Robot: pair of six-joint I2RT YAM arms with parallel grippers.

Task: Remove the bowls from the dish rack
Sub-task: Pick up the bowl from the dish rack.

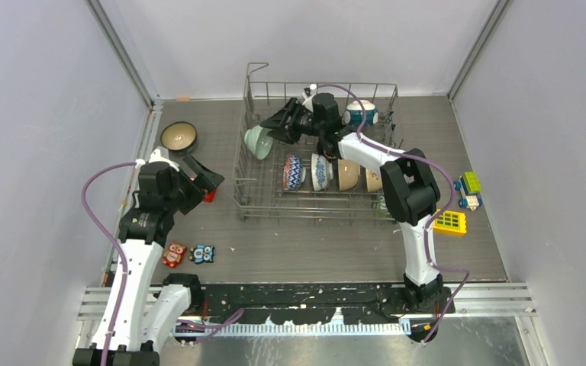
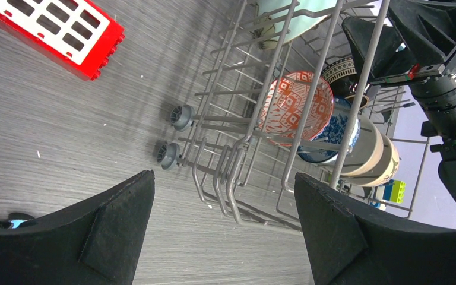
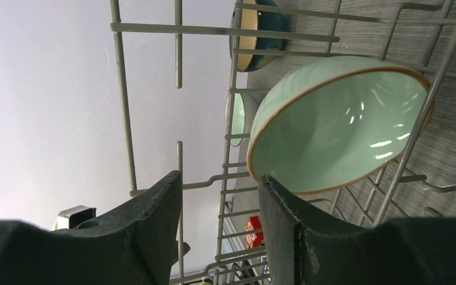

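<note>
The grey wire dish rack [image 1: 253, 200] stands mid-table. In it are a pale green bowl [image 1: 258, 142] at the left end, a row of a red patterned bowl [image 1: 293, 172], a blue-and-white bowl [image 1: 320, 172] and two cream bowls [image 1: 349, 175], and a teal-and-white bowl [image 1: 360, 113] at the back. A dark brown bowl [image 1: 178, 136] sits on the table left of the rack. My right gripper [image 1: 276, 126] is open inside the rack; one fingertip [image 3: 273, 190] is just below the pale green bowl's [image 3: 338, 124] rim, not gripping it. My left gripper [image 1: 206, 177] is open and empty, left of the rack [image 2: 237, 148].
A red block [image 2: 53, 29] lies by my left gripper. Two owl figures [image 1: 174, 253] sit near the front left. Yellow [image 1: 450, 222] and green [image 1: 471, 181] blocks lie right of the rack. Side walls close in the table. My right arm [image 2: 445, 77] reaches over the rack.
</note>
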